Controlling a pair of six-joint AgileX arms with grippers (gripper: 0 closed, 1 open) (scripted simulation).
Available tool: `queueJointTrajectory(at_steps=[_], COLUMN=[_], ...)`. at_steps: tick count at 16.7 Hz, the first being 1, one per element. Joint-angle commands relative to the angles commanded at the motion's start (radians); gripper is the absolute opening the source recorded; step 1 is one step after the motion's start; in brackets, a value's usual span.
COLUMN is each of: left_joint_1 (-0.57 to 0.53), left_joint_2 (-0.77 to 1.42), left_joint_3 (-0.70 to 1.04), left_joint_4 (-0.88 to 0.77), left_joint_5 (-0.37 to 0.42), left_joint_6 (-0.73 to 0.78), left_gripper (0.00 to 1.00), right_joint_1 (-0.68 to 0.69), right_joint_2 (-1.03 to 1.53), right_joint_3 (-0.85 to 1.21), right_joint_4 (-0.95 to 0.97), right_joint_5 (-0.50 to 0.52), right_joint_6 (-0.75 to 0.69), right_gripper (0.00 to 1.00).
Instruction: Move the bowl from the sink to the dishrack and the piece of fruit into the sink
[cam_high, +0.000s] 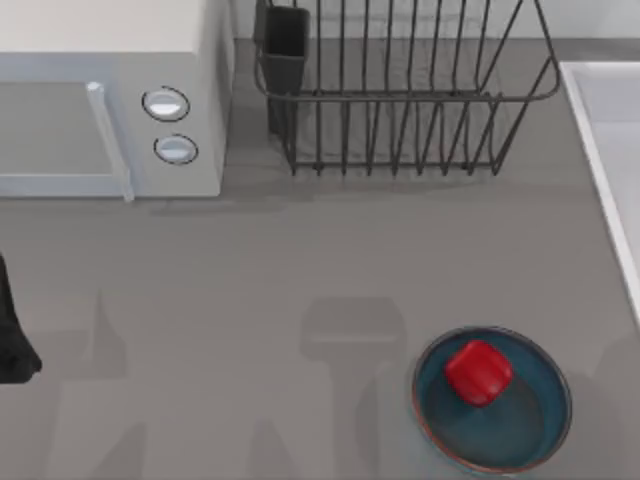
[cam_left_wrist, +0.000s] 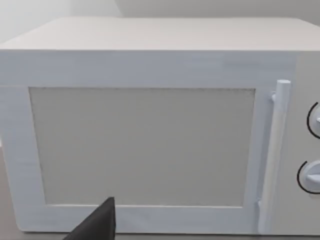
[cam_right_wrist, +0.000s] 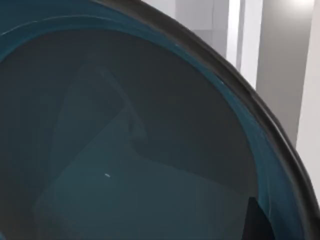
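Your right arm's camera sits right over the bowl (cam_right_wrist: 125, 150), its inside directly below at the sink (cam_high: 610, 150) on the table's right, so it is the nearer arm; I cannot tell how its fingers stand

A flat grey tabletop (cam_high: 250, 280) carries a white two-knob microwave (cam_high: 110, 100), a dark wire dishrack (cam_high: 400, 100), a pale white-rimmed sink (cam_high: 610, 130) and a shallow teal dish (cam_high: 520, 430).

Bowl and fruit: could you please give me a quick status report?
Left arm parked at table's left edge, facing microwave. Right wrist camera looks into bowl. Fruit sits on shallow dish. Dishrack holds no dishes.
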Motion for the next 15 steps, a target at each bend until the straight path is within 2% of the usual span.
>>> queueJointTrajectory(at_steps=[6,15], left_joint_1=[0.000,0.000], left_joint_2=[0.000,0.000], left_joint_3=[0.000,0.000], left_joint_4=[0.000,0.000], left_joint_5=[0.000,0.000], left_joint_6=[0.000,0.000], left_gripper=[1.00,1.00], right_joint_1=[-0.119,-0.097], right_joint_2=[-0.341,-0.368], right_joint_3=[-0.164,-0.173], right_joint_4=[-0.171,-0.160], right_joint_5=[-0.015,0.001], right_joint_6=[-0.127,-0.116], right_gripper=[0.00,0.00])
